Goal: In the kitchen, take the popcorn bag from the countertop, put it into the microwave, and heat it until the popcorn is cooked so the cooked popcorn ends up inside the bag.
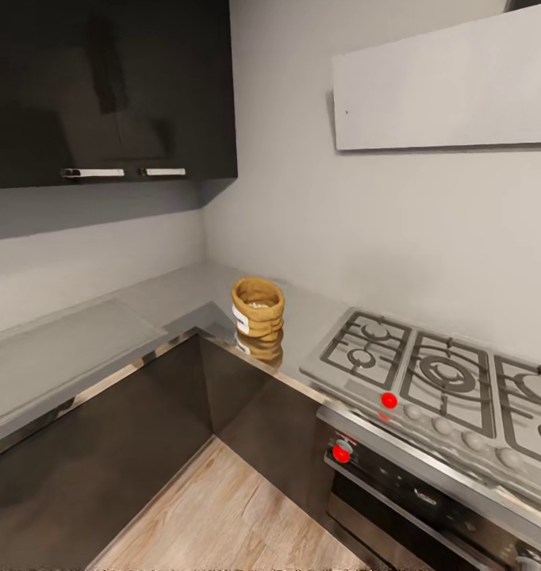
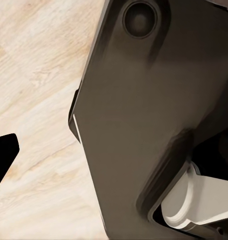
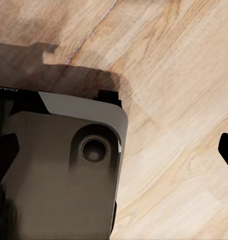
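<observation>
Popcorn bag (image 1: 258,308) on countertop (image 1: 175,297), white label's print unreadable.

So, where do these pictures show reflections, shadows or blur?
Head view: the steel countertop mirrors the popcorn bag just below it, the glossy upper cabinet shows dim reflections, and everything looks slightly soft. Right wrist view: a dark shadow lies on the wooden floor. Left wrist view: dark shadows on my grey body, bright highlights at lower right.

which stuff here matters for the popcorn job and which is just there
For the job:
popcorn bag, upright
popcorn inside it
countertop under the bag

Just there:
gas hob
oven
hood
upper cabinet
wood floor
</observation>
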{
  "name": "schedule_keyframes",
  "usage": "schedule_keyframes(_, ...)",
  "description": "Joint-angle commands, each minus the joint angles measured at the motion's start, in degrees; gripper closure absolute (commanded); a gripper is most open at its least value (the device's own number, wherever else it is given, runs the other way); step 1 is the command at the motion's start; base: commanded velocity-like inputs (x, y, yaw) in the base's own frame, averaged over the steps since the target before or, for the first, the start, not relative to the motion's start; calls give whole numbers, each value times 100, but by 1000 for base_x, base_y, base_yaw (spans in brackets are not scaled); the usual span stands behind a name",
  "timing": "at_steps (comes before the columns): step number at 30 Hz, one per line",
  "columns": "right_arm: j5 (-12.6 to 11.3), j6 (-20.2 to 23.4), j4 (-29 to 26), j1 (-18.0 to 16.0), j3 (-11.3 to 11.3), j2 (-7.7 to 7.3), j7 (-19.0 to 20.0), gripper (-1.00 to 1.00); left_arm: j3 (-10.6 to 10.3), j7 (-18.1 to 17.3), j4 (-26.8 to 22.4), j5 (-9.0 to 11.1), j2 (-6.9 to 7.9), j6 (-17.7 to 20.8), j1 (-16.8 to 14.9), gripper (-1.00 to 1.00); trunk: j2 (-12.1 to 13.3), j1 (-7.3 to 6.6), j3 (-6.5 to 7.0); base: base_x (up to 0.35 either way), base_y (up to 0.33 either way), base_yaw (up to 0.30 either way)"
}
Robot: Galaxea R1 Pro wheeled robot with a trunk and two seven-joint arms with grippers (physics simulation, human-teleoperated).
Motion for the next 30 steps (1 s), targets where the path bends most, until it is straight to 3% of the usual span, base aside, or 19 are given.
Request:
schedule_keyframes(1,49,3,9,-6,-48,-2,13,-100,5,18,-8,23,-2,-4,1,-100,-5,0,-16,0,0,0)
schedule_keyframes(30,58,3,12,-5,-48,8,13,-100,5,18,-8,23,-2,-7,1,-100,-5,0,-285,0,0,0)
